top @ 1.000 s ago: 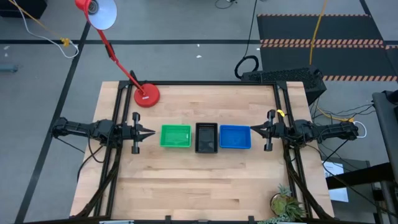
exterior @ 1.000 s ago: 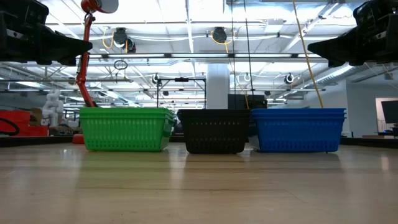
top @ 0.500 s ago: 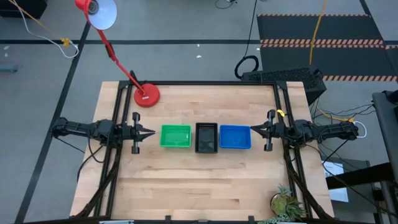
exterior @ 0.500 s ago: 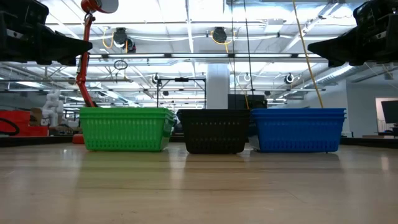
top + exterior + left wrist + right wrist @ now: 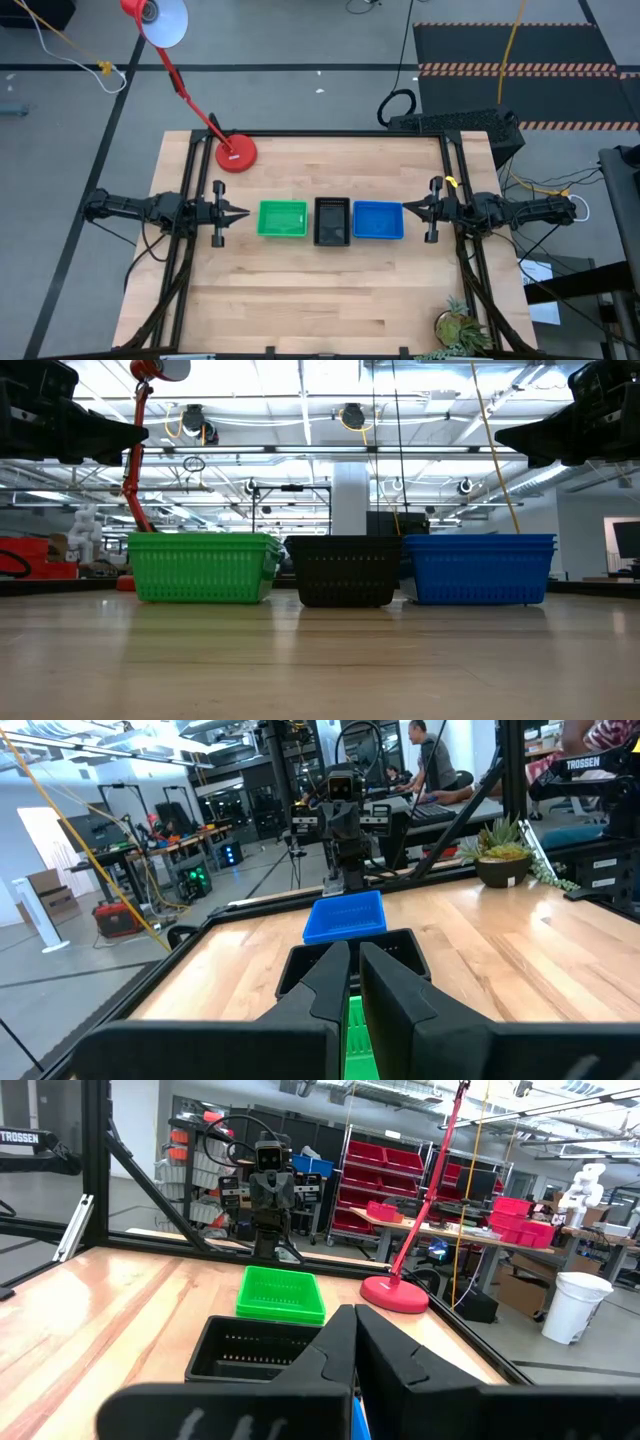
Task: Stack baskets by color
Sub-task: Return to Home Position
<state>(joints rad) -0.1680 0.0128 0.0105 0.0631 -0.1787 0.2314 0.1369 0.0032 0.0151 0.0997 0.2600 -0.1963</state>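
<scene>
Three stacks of baskets stand in a row across the middle of the table [image 5: 300, 290], running from its left edge toward its right edge. The green stack [image 5: 282, 219] lies nearest the left edge, the black stack [image 5: 332, 221] sits in the middle, and the blue stack [image 5: 378, 221] lies nearest the right edge. From table height, the green stack [image 5: 200, 567] and black stack [image 5: 346, 570] stand just beside each other, and the blue stack [image 5: 478, 568] likewise stands just beside the black one. Doubled rims show along the tops of the green and blue stacks, but how many baskets each holds cannot be counted.

The left hand [image 5: 238, 213] hangs above the table near its left edge, pointing along the row at the green stack and apart from it. Its fingers [image 5: 330, 980] are drawn together with only a thin slit between them, holding nothing. The right hand [image 5: 410, 210] hangs near the right edge, pointing at the blue stack and apart from it. Its fingers [image 5: 335, 1342] are also closed together and empty.

A round red lamp base [image 5: 236, 153] rests by the back left corner, well apart from the row. A potted plant [image 5: 460, 328] sits at the front right corner.
</scene>
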